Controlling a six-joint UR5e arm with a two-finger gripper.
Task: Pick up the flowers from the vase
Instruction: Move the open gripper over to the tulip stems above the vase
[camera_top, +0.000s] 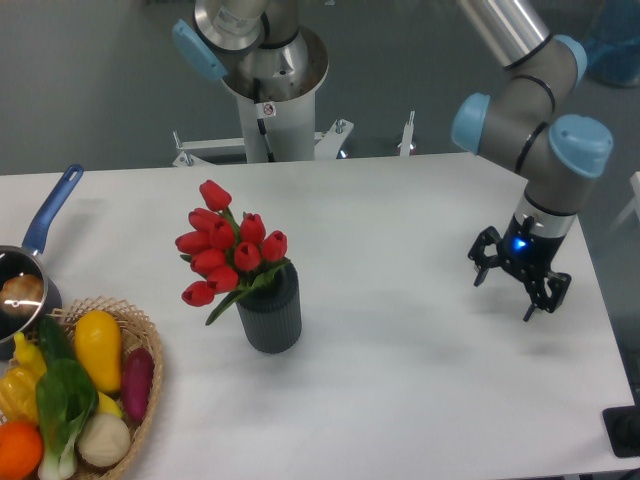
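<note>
Spread apart and empty, the claw (512, 285) is held just above the tabletop (400, 340). Well off to its left, the flowers (225, 250) are seen standing in the vase (270, 312). Farther left, a wicker basket (148, 345) and a saucepan (30, 270) are found.

Left of the matt, ribbed dark grey cylindrical vase (269, 315) sit a rough woven wicker basket (148, 350) and a glossy blue-handled metal saucepan (30, 268).
</note>
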